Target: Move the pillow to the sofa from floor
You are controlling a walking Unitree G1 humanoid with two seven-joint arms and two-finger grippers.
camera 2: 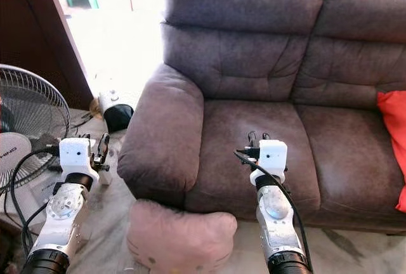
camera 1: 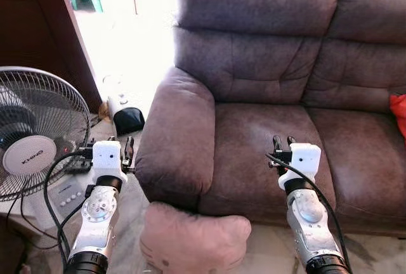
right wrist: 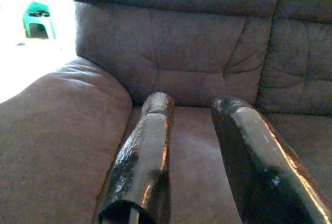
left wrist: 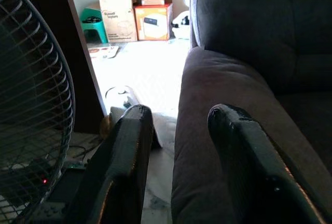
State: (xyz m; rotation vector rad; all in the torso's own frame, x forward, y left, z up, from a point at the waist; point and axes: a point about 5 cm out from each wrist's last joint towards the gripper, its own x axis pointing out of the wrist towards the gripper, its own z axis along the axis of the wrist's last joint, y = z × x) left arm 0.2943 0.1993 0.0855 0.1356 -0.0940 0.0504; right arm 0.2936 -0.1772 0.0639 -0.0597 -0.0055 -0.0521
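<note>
The pink pillow [camera 1: 193, 241] lies at bottom centre, between and below both open, empty pincers, left pincer [camera 1: 122, 149] and right pincer [camera 1: 283, 143].

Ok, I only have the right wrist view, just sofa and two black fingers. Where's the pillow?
Observer: The pink pillow lies on the floor against the sofa front, below its arm, between your two arms.
Operator: Is my right gripper near it?
Observer: No, the right gripper hovers open above the seat cushion, higher than the pillow.
Operator: And the left one?
Observer: The left gripper is open beside the sofa arm, with a standing fan on its left.
</note>
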